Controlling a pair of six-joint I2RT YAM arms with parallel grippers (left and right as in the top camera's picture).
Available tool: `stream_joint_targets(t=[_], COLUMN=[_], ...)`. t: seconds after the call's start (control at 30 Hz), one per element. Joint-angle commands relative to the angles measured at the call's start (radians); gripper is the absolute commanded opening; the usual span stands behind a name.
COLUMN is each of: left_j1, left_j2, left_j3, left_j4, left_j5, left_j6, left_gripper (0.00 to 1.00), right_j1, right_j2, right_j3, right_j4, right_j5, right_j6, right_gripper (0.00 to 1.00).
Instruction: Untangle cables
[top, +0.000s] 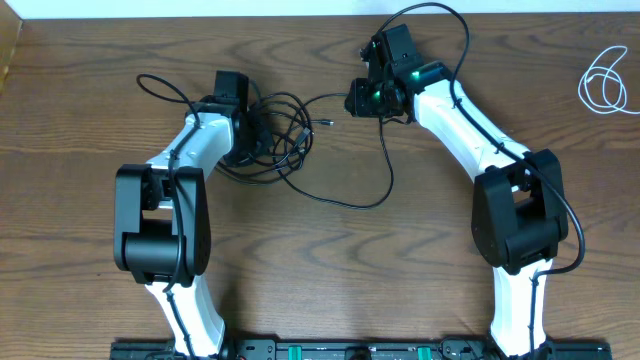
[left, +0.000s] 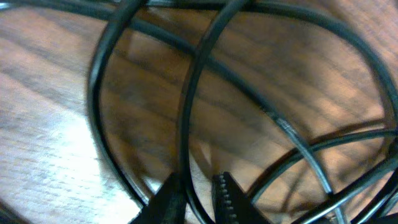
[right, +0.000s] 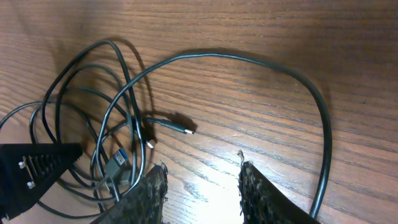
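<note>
A black cable (top: 345, 200) lies in a loose tangle at the table's centre left, with one long loop trailing right. My left gripper (top: 248, 132) sits low in the tangle. In the left wrist view its jaws (left: 198, 185) stand narrowly open around one black strand (left: 184, 124), which touches the left finger while a small gap shows at the right one. My right gripper (right: 202, 186) is open over bare wood just right of the tangle, with nothing between its fingers. A blue-tipped plug (right: 115, 163) and two small plug ends (right: 185, 130) lie near it. The white cable (top: 605, 82) lies coiled alone at the far right.
The wooden table (top: 330, 290) runs to its back edge just behind both grippers. The left gripper's finger (right: 37, 168) shows in the right wrist view beside the tangle. Both arm bases stand at the front edge.
</note>
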Motion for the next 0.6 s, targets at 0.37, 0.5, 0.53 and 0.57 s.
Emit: stream_joint_targets(t=[0.37,0.5,0.53,0.57], left_j1=[-0.048,-0.048,-0.048,-0.048], left_j2=[0.002,-0.108,-0.140,-0.174], left_j3=[-0.058,-0.055,-0.055,-0.055], left_j4=[0.137,0.132,0.132,0.132], left_j5=[-0.003,0.094,0.119,0.147], left_j6=[-0.002,-0.001,-0.002,-0.002], left_gripper=[0.07,0.07,0.07,0.07], right_j1=[0.019,0.030,0.034,0.038], right_j2=[0.014,0.014,0.014,0.014], right_j3=[0.002,0.002,0.002,0.002], right_j4=[0.005,0.049,0.061,0.073], right_j5=[-0.101,-0.238,-0.261,-0.277], right_j6=[-0.092,-0.133,-0.133,-0.133], right_gripper=[0.36,0.36,0.36,0.36])
